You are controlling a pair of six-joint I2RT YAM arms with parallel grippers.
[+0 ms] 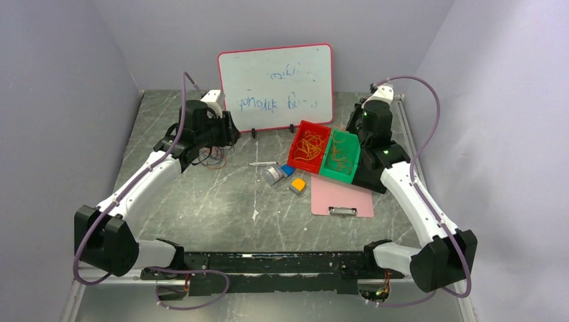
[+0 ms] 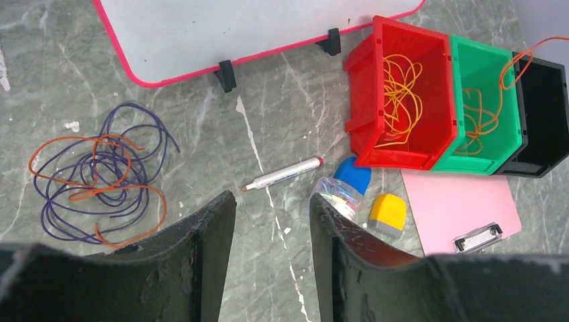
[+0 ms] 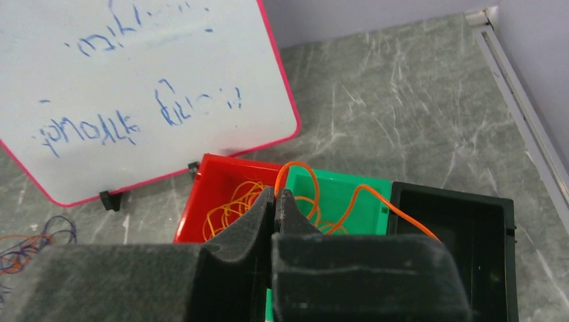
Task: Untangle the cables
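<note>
Meanwhile, my left gripper (image 2: 272,201) hangs above the grey table (image 1: 201,194) in front of the whiteboard (image 2: 235,27), fingers about half apart and nothing between them. A loose tangle (image 2: 97,181) of dark purple and orange cables lies flat on the table, just in front of the whiteboard's left corner and clear of my fingers.

My right gripper (image 3: 278,194) is pressed closed off the whiteboard's right corner, and pinches one orange cable (image 3: 362,191) at its fingertips. That cable arches up from the pinch over the green bin (image 2: 480,67) and trails toward the black bin (image 2: 543,100) beside it. More orange loops lie inside the green bin.

Three bins stand side by side, touching, in front of the whiteboard's right corner: the red bin (image 2: 366,114) nearest the board, then green, then black. Yellowish cables (image 2: 399,87) sit in a loose heap in the red bin.

A marker (image 2: 282,174) lies on the table in front of the whiteboard's middle, and a pink clipboard (image 2: 456,201) lies farther out from the board, just past the bins.
</note>
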